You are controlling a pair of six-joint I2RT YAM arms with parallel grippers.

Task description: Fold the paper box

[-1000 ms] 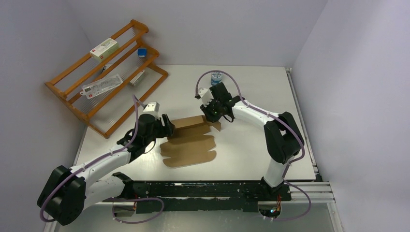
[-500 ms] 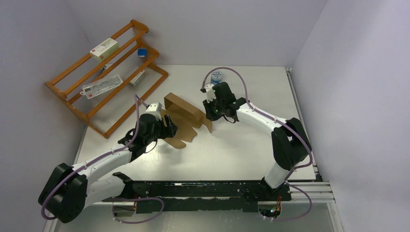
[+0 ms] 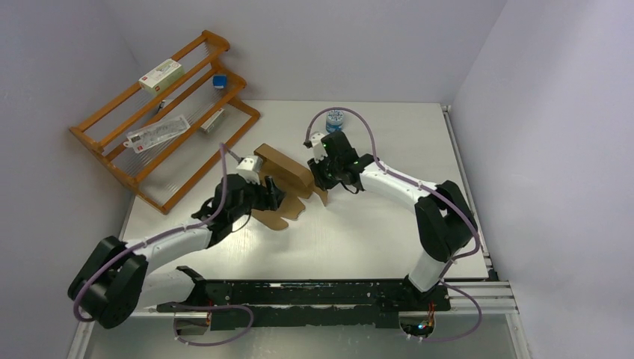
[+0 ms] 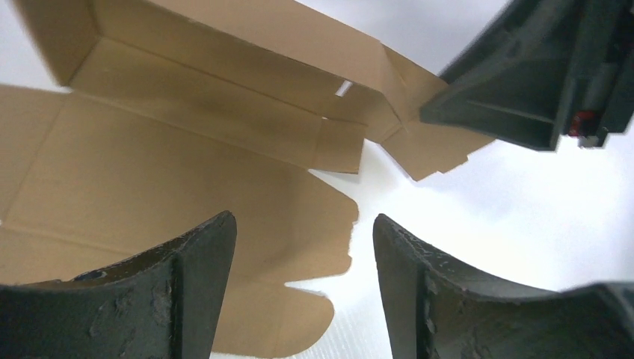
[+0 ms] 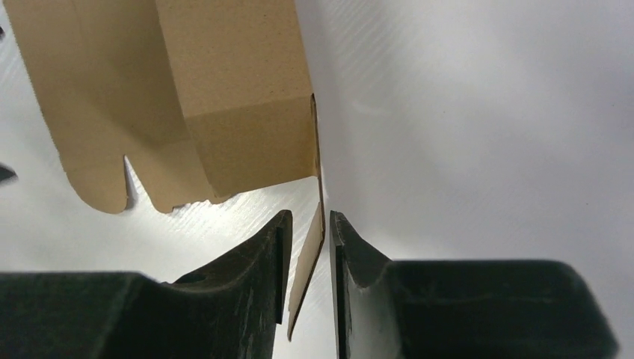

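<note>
Bright, even light fell from overhead. The table point(image 3: 374, 224) glared almost white in both wrist views; the paper box point(image 4: 187, 187) held a soft shadow along its fold.

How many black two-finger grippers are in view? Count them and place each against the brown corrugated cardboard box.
2. The left gripper hangs open over the flat near panel of the brown corrugated cardboard box; the right gripper is closing on a flap at its right end. Neither is hidden.
</note>
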